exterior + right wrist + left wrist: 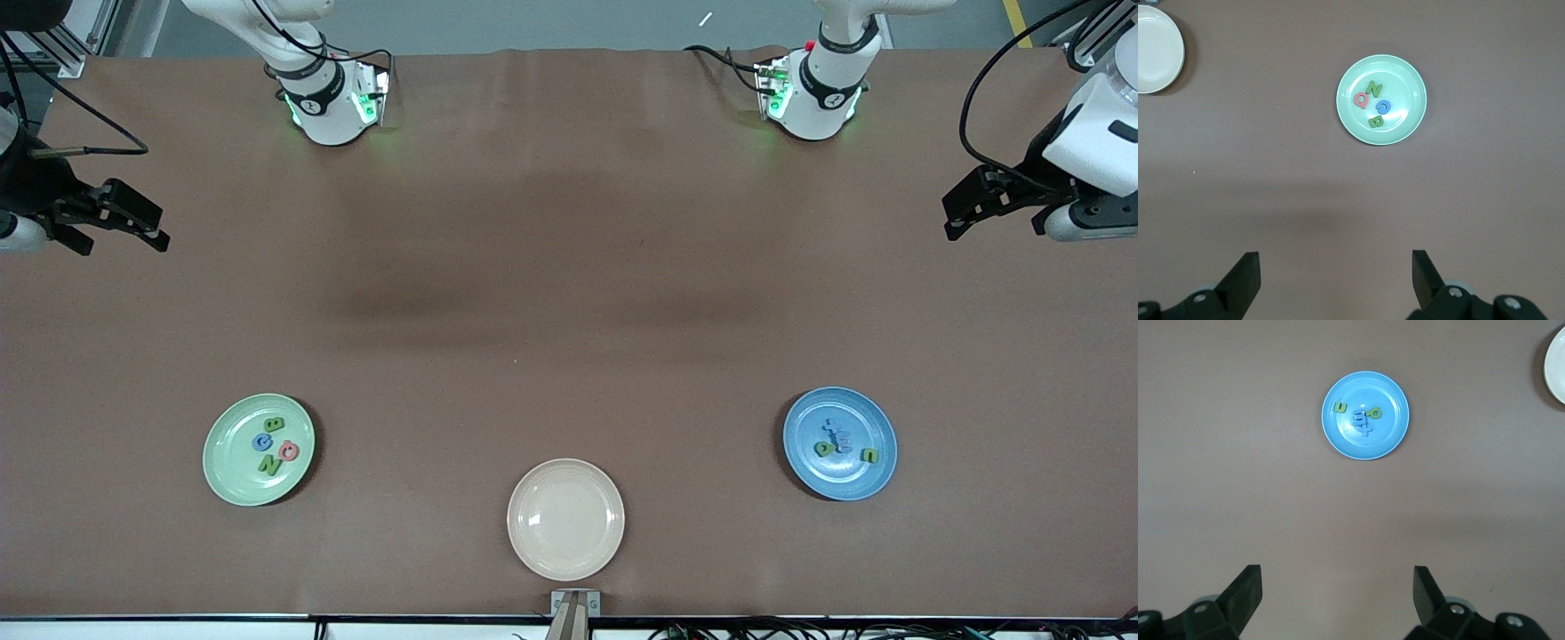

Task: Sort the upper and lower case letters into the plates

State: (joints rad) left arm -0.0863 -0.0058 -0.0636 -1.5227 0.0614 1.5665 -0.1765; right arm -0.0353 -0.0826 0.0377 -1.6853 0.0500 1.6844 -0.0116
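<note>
The green plate (259,449) sits toward the right arm's end of the table and holds four letters: green B (275,424), blue G (261,442), red Q (289,452) and green N (269,465). The blue plate (840,443) sits toward the left arm's end and holds two blue letters (837,432) overlapping and two green letters (824,449), all near its middle. A cream plate (565,519) lies between them, nearer the front camera. The left gripper (965,209) hangs over bare table at its own end, fingers spread, holding nothing. The right gripper (133,222) hangs likewise at its end, fingers spread and empty. Both arms are moving slowly.
</note>
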